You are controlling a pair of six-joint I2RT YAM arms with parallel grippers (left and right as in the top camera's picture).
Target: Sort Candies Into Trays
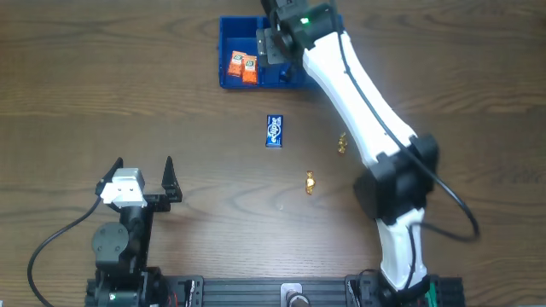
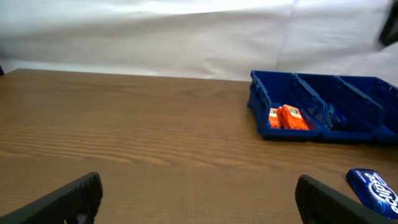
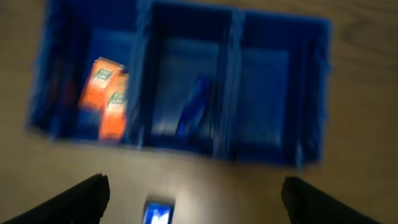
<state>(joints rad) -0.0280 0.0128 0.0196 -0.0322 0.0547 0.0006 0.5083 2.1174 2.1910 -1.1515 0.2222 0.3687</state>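
Lying just ahead of right gripper [image 3: 194,198], blue tray [image 3: 233,81]

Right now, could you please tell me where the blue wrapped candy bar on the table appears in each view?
Top view: blue wrapped candy bar on the wooden table, below the blue divided tray.
Left wrist view: the bar, nearer than the tray.
Right wrist view: the bar, outside the tray.
Shared landmark: the tray's orange packets.

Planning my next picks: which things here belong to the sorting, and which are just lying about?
Job: blue tray, two orange packs, blue candy in its middle compartment, blue bar on the table, gold candy, second gold candy.
Lying about: right arm's cable, black rail, white backdrop.
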